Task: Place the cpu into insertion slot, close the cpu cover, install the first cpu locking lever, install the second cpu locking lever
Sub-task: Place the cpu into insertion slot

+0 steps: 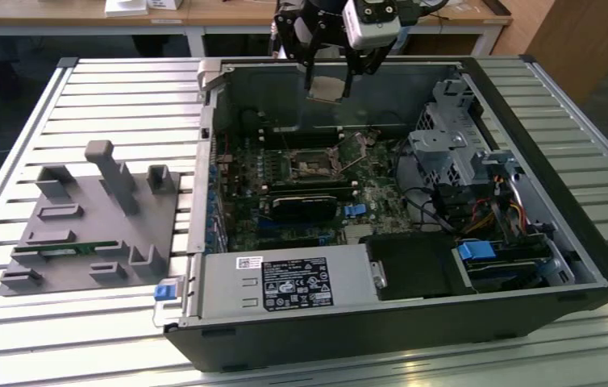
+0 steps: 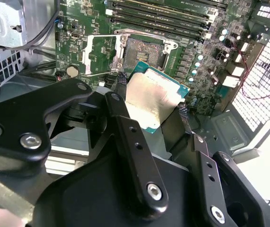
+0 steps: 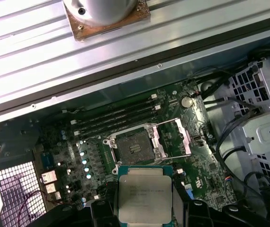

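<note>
Far off to the exterior view's left of the jaws, a grey moulded plastic fixture (image 1: 89, 222) with upright posts lies on the slatted metal counter (image 1: 121, 89). A small green strip sits in one of its recesses, too small to make out. Next comes the open black steel computer case (image 1: 390, 334), lying on its side. Its green circuit board (image 1: 242, 173) is partly hidden by cables and by a grey labelled power supply box (image 1: 282, 284) at the near wall.

The arm (image 1: 310, 24) hangs over the case's far wall, cut off by the picture's top edge. The jaws point down into the case and are closed on two opposite edges of the small flat square cpu (image 1: 326, 89) with a dull silver metal top, holding it well above the board. In the second wrist view the black fingers (image 2: 131, 142) cover the chip's near corner. In the first wrist view its near edge is cut off.

Below the jaws and a little beyond them, the small square insertion slot (image 3: 135, 147) with its dark pin field lies bare. The thin silver windowed cpu cover (image 3: 187, 139) is swung open just beside it. Long narrow black memory slots (image 3: 116, 118) run along the socket's side away from the jaws.
</note>
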You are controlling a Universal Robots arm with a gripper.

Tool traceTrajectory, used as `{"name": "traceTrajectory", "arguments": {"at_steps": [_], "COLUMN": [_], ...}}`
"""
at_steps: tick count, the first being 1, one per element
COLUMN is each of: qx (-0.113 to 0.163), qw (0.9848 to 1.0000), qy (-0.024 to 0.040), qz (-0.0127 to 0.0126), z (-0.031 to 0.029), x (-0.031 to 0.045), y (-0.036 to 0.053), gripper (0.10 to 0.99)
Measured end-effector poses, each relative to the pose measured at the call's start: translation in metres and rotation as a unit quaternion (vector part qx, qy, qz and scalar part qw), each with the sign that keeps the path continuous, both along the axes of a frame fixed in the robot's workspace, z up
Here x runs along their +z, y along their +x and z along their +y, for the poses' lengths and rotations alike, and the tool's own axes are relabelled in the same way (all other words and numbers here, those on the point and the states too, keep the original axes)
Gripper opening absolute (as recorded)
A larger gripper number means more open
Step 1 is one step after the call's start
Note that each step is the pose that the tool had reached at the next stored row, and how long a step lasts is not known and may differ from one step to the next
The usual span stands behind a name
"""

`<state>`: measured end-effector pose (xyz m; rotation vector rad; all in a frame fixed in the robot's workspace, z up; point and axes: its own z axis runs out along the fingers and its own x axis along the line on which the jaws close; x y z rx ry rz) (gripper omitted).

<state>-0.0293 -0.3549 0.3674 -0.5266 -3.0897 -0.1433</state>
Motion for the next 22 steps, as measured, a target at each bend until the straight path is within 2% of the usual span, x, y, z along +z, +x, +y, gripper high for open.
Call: {"name": "traceTrajectory", "arguments": {"at_steps": [15, 22], "qx": [-0.021, -0.043], "qw": [0.9998, 0.9991], "qy": [0.0, -0.0002], "qz": [0.0, 0.0], "z": [0.0, 0.0], "x": [-0.0001, -0.0003], "y": [0.0, -0.0001], "gripper": [0.541, 0.541]}}
